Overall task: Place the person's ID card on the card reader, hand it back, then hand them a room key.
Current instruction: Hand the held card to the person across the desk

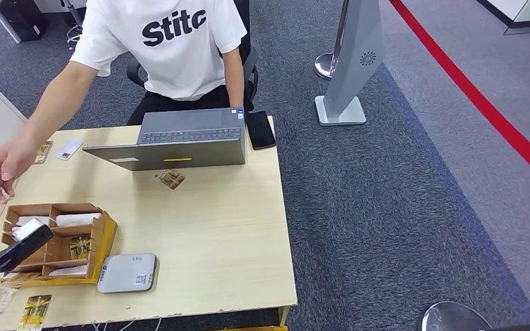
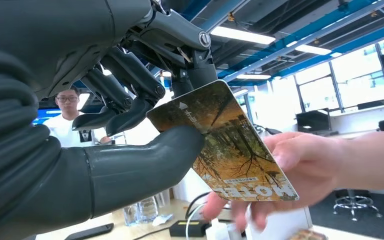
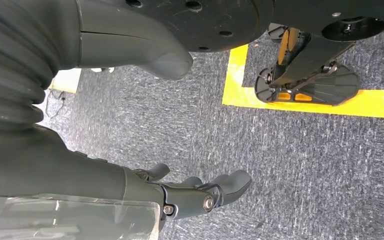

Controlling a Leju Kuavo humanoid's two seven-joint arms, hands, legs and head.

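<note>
Your left hand (image 2: pixel 130 145) pinches the hotel key card (image 2: pixel 225 145) between thumb and fingers (image 2: pixel 130 107), the person's hand (image 2: pixel 290 170) touching its far edge; this looks like the key handover; release once they grip; right hand (image 3: pixel 200 192) hangs with nothing in it, fingers loosely apart.

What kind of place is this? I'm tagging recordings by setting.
Probably a mock hotel check-in desk inside an office: a forest-printed card marked HOTEL, a flat grey card reader on the pale wooden table, strip-lit ceiling and glazed rooms behind.

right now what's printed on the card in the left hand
A brown and golden forest scene with white lettering, on the card pinched by the left hand; left wrist view shows it best.
</note>
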